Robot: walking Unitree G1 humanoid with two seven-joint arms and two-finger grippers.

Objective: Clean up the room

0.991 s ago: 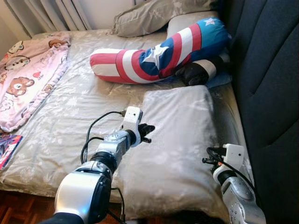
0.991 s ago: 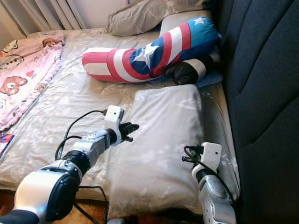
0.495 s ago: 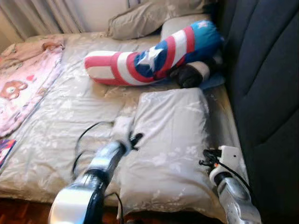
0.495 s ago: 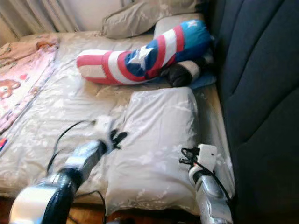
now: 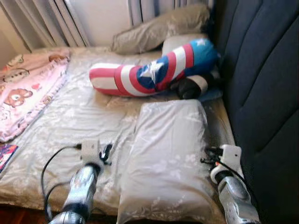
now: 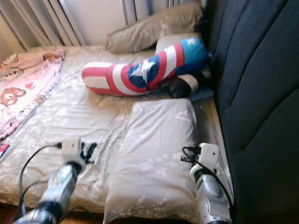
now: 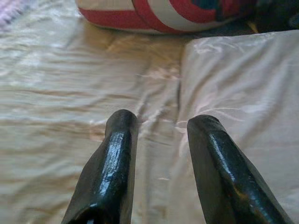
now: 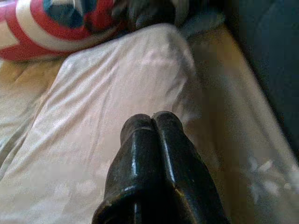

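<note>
Left hand (image 7: pixel 159 140) parted, poised over the bed (image 5: pixel 70 116) just beside the grey pillow (image 5: pixel 168 154); right hand (image 8: pixel 153 123) pressed closed at the pillow's right edge, near the dark headboard (image 5: pixel 266 84). Striped star bolster (image 5: pixel 154 70) lying beyond.

No words, numbers or brand marks can be read; the bolster (image 5: pixel 154 70) bears white stars and stripes, the pink blanket (image 5: pixel 25 91) printed bears.
</note>
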